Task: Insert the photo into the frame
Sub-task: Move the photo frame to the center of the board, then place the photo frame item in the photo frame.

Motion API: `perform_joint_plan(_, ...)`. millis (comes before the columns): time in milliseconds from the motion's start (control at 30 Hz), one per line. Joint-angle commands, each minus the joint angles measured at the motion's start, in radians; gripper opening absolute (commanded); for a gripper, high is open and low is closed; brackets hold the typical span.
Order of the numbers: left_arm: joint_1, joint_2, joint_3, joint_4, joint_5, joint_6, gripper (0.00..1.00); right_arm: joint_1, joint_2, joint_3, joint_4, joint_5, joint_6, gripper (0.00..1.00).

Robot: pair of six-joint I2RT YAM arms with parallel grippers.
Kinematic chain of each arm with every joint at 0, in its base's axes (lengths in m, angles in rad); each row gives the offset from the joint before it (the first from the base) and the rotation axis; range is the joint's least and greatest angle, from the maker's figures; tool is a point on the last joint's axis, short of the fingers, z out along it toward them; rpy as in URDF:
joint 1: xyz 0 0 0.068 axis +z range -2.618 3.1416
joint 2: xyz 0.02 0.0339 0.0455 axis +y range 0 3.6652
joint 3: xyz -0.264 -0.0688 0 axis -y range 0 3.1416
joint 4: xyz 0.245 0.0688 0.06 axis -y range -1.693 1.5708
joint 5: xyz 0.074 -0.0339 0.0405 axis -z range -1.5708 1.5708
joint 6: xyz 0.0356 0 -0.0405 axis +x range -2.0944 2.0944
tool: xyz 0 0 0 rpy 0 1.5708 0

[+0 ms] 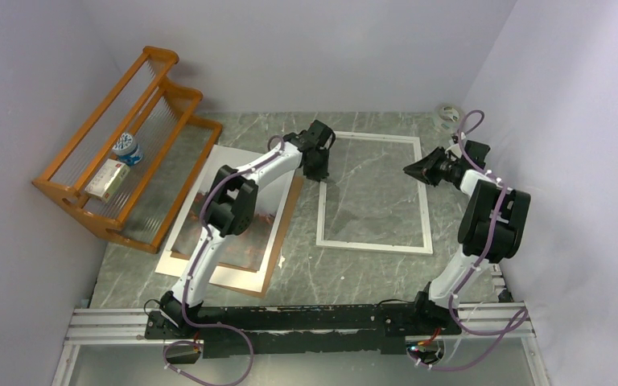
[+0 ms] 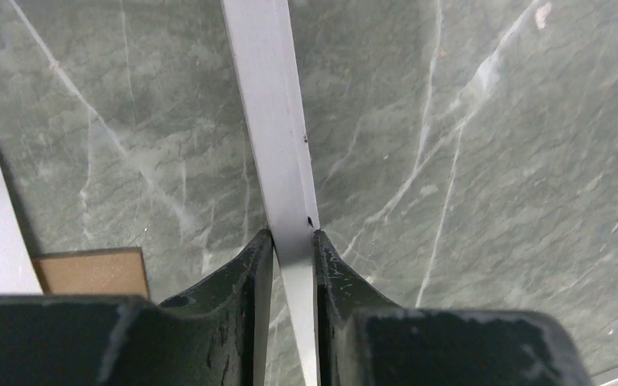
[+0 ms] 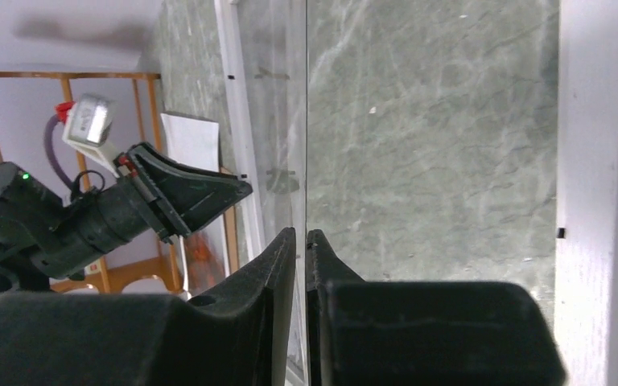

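Now, left hand (image 2: 291, 235) closed on the frame (image 2: 278, 121) — right hand (image 3: 300, 233) still closing, seemingly on its pane (image 3: 278, 96).

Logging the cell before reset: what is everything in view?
thin white rectangular picture frame: one, white, mid-table
clear pane: one, transparent, between right gripper's fingers
glossy tree photo: one, red-orange, left of frame
brown backing board: one, brown, under photo
orange wooden rack: one, orange, far left
small carton: one, white-red, on rack
small tub: one, blue-white, on rack
clear round roll: one, clear, far-right corner
marbled table: one, grey-green, under everything
left gripper: one, black, shut on frame's left rail
right gripper: one, black, closing on pane
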Motion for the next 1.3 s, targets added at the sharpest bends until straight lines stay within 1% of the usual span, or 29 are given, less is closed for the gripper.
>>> perform_joint_plan(0, 0.026, -0.018, -0.028, -0.280, 0.045, 0.092, 0.03, 0.040, -0.097, -0.007, 0.074, -0.022, 0.094, 0.14)
perform_joint_plan(67, 0.054, -0.067, -0.070, -0.273, 0.081, 0.092, 0.03, 0.058, -0.128, -0.012, 0.077, -0.019, 0.135, 0.11)
perform_joint_plan(200, 0.111, -0.196, -0.208, -0.220, 0.152, 0.110, 0.02, 0.112, -0.199, -0.041, 0.099, -0.012, 0.218, 0.06)
perform_joint_plan(333, 0.142, -0.304, -0.324, -0.174, 0.187, 0.148, 0.02, 0.192, -0.263, -0.065, 0.068, 0.041, 0.238, 0.00)
perform_joint_plan(433, 0.157, -0.352, -0.351, -0.171, 0.205, 0.157, 0.03, 0.228, -0.283, -0.082, 0.094, 0.040, 0.279, 0.00)
perform_joint_plan(533, 0.174, -0.378, -0.361, -0.190, 0.214, 0.138, 0.03, 0.254, -0.318, -0.077, 0.096, 0.062, 0.308, 0.00)
perform_joint_plan(633, 0.186, -0.411, -0.390, -0.167, 0.220, 0.113, 0.03, 0.273, -0.355, -0.075, 0.109, 0.080, 0.347, 0.00)
perform_joint_plan(733, 0.204, -0.433, -0.419, -0.144, 0.187, 0.076, 0.03, 0.284, -0.393, -0.086, 0.135, 0.101, 0.398, 0.00)
perform_joint_plan(867, 0.243, -0.420, -0.454, -0.132, 0.181, 0.020, 0.03, 0.293, -0.442, -0.091, 0.164, 0.138, 0.461, 0.00)
perform_joint_plan(967, 0.257, -0.411, -0.498, -0.074, 0.202, 0.000, 0.03, 0.308, -0.473, -0.078, 0.181, 0.177, 0.513, 0.00)
perform_joint_plan(1033, 0.258, -0.401, -0.518, -0.038, 0.224, -0.003, 0.03, 0.321, -0.486, -0.061, 0.156, 0.219, 0.533, 0.00)
perform_joint_plan(1167, 0.261, -0.381, -0.530, -0.023, 0.238, 0.003, 0.03, 0.350, -0.504, -0.046, 0.159, 0.285, 0.585, 0.00)
perform_joint_plan(1200, 0.263, -0.384, -0.536, -0.017, 0.247, 0.008, 0.02, 0.379, -0.502, -0.041, 0.152, 0.300, 0.596, 0.00)
perform_joint_plan(1233, 0.264, -0.390, -0.544, -0.014, 0.252, 0.010, 0.05, 0.401, -0.500, -0.039, 0.156, 0.310, 0.606, 0.00)
perform_joint_plan(1267, 0.266, -0.399, -0.550, -0.012, 0.257, 0.014, 0.14, 0.415, -0.494, -0.037, 0.161, 0.318, 0.615, 0.00)
